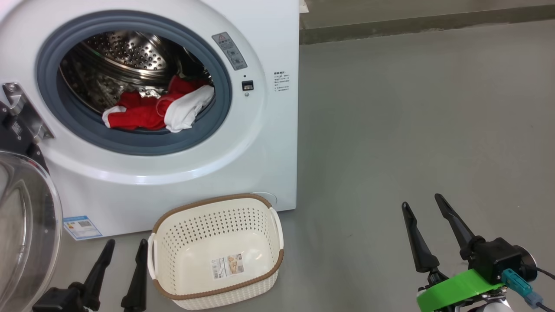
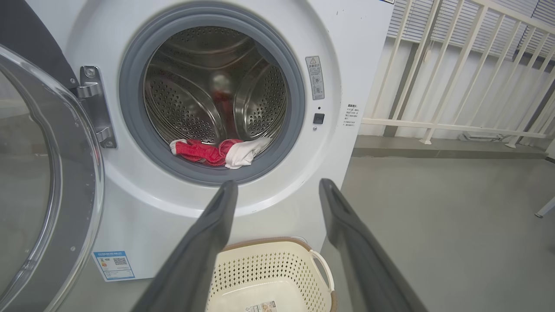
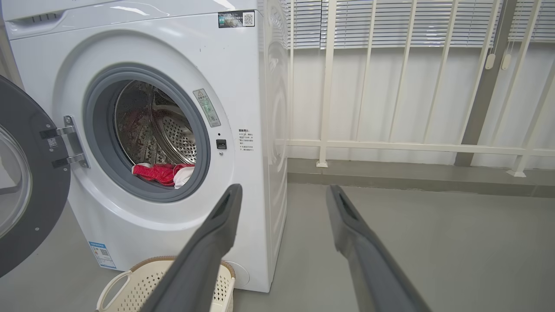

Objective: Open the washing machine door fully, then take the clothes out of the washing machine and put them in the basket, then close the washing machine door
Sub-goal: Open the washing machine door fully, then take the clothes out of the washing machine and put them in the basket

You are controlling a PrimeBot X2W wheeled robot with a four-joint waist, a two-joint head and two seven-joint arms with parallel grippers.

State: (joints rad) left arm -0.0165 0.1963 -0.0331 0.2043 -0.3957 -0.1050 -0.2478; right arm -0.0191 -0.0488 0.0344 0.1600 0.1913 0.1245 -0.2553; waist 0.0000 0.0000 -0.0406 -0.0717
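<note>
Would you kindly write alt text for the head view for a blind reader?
A white washing machine stands with its door swung open at left and red and white clothes inside. An empty cream basket sits before it, between the open left gripper and open right gripper.

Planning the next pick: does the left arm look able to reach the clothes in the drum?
Probably yes: the washing machine door stands wide open, and nothing lies between the open left gripper and the clothes.

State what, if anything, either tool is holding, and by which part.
Nothing: left tool and right tool stand open, empty; clothes lie in the drum.
</note>
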